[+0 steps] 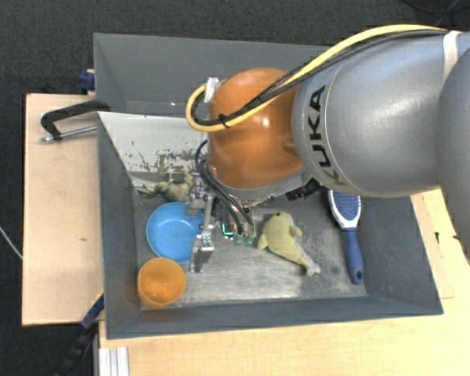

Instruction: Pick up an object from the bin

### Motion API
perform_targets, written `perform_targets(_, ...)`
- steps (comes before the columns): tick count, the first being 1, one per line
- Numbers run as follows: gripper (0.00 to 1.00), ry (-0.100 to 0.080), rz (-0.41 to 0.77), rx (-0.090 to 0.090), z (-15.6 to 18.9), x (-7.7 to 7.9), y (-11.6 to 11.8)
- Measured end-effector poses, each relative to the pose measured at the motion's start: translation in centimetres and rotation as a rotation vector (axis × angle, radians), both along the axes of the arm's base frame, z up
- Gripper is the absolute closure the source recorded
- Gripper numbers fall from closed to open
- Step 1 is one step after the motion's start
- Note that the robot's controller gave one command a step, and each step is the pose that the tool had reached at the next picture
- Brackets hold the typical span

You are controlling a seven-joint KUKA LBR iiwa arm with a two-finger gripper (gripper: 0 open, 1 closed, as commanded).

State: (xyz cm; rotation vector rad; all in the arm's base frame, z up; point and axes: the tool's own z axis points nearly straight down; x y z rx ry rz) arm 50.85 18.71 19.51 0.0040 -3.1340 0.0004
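Observation:
My gripper (pixel 200 255) hangs below the orange wrist cover, low in the bin's left middle. It is right beside the right rim of a round blue bowl (pixel 169 230); whether it touches the rim I cannot tell. An orange cup (pixel 160 280) lies just in front of the bowl, at the front left. To the right of the gripper lies a pale yellow-green soft toy (pixel 284 240). I see nothing held in the gripper.
A blue brush with a white-rimmed head (pixel 348 233) lies along the right side. A small olive toy figure (pixel 170 185) sits at the back left, by the slanted wall. The arm and its cover hide the middle and back of the bin.

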Motion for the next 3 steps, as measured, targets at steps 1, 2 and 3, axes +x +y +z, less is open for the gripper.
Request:
perform_targets(1,0.0,-0.002,0.092,0.0,-11.9,-0.3,1.2)
perform_targets(2,1.0,-0.01,0.09,0.003,-11.3,-0.1,1.3)
perform_targets(3,1.0,-0.019,0.174,0.006,-1.5,-0.9,1.7)
